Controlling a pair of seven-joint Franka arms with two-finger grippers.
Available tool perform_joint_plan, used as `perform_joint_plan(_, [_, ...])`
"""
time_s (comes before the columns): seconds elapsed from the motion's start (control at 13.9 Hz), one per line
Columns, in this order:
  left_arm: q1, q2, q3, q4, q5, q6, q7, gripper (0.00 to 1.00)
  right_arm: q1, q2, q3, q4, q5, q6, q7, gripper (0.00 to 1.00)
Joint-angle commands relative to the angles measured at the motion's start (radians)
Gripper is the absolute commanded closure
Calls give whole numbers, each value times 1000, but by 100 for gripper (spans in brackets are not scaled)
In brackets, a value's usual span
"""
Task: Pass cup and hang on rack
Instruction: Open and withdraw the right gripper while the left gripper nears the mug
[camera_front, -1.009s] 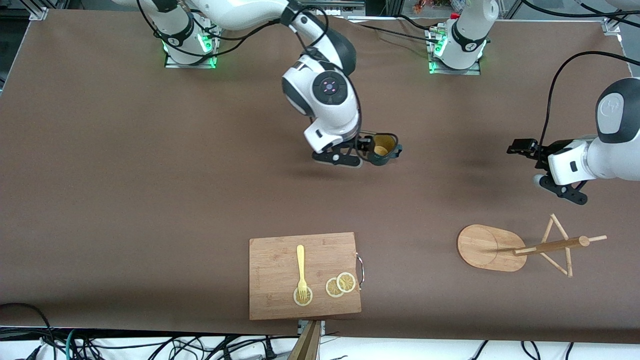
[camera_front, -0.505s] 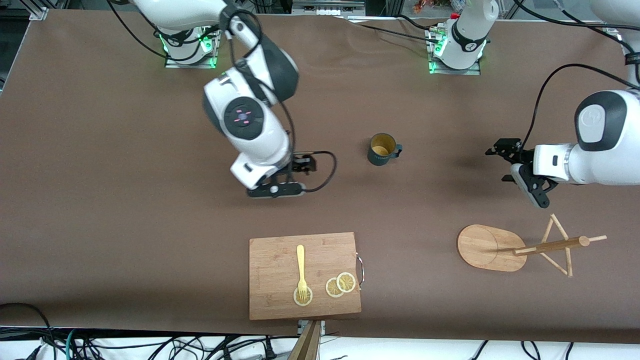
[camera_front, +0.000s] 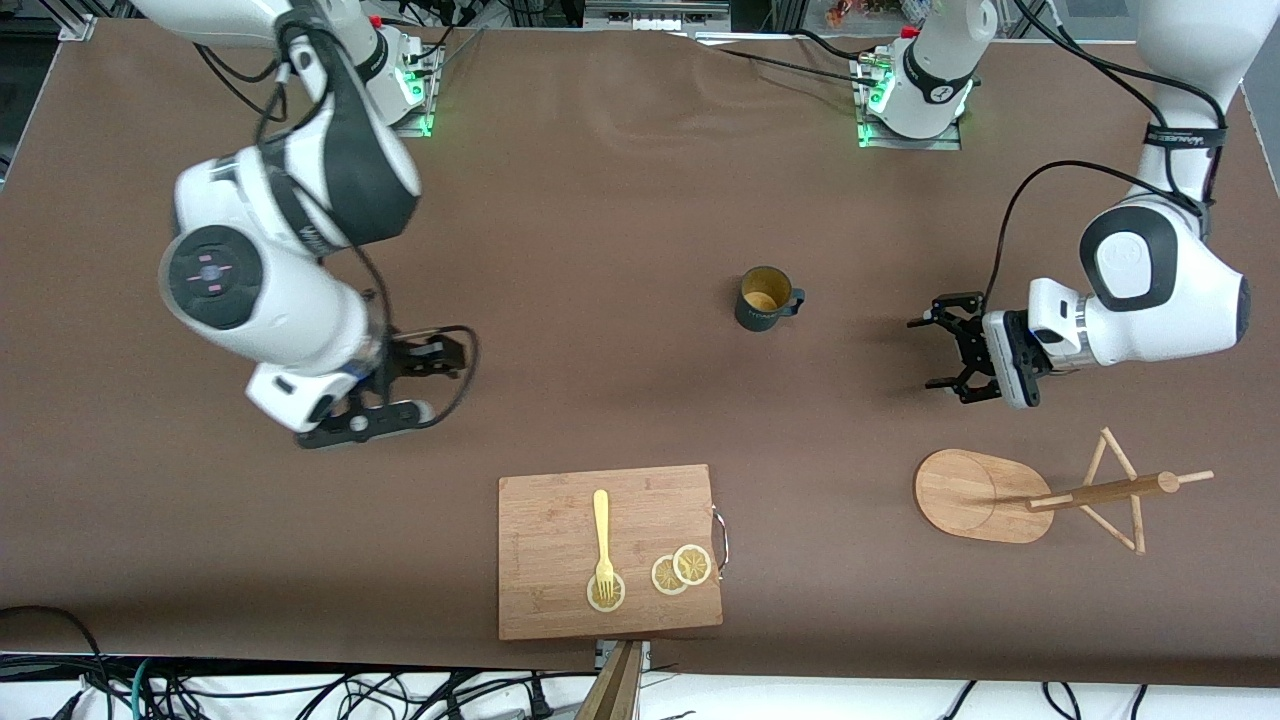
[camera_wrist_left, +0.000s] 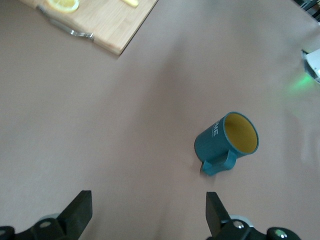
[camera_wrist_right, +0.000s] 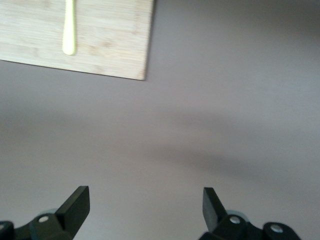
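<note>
One cup (camera_front: 765, 298): upright on the bare table near its middle, handle toward the left arm's end, touching nothing.
Left gripper (camera_front: 946, 351): fingers spread, empty, well above the table between the cup and the rack, aimed at the cup.
Right gripper (camera_front: 385, 395): fingers apart, empty, well apart from the cup at the right arm's end (it is drawing away and rising).
One rack (camera_front: 1040, 494): near the left arm's end, nearer the front camera than the cup.
Risk, grasp: a fingertip could catch the handle and spin or tip the cup.
Risk, hanging: the thin pegs leave little margin; a tilted cup could slip off.
Others: one cutting board (camera_front: 560, 590), one fork (camera_front: 602, 535), three lemon slices (camera_front: 681, 569).
</note>
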Motion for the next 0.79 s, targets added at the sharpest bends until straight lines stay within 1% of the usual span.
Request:
perform_joint_plan(0.0, [12,-39,-3,-93,-138,19,207,0,-82,-63,4,-18,-7,-44,-138,0])
perform_joint_plan(0.14, [13,-49,-3,-172,-259,54,371,0,-143,-98,4,-36,-10,-68,-183,0])
perform_joint_plan(0.29, [-1,-50,-5,-237,-387,96,503,0,-194,-170,4,-102,-40,-76,-183,0])
perform_joint_plan(0.36, [-4,-50,-20,-269,-427,114,562,0,-214,-211,4,-137,-50,-76,-181,0])
perform_joint_plan(0.58, [-5,-36,-42,-334,-598,119,779,0,-277,-296,4,-211,-59,-84,-183,0])
perform_joint_plan(0.65, [-5,-8,-61,-338,-635,121,848,0,-291,-322,4,-231,-85,-88,-183,0])
perform_joint_plan(0.72, [-5,41,-69,-337,-655,119,898,0,-294,-348,4,-244,-120,-89,-186,0])
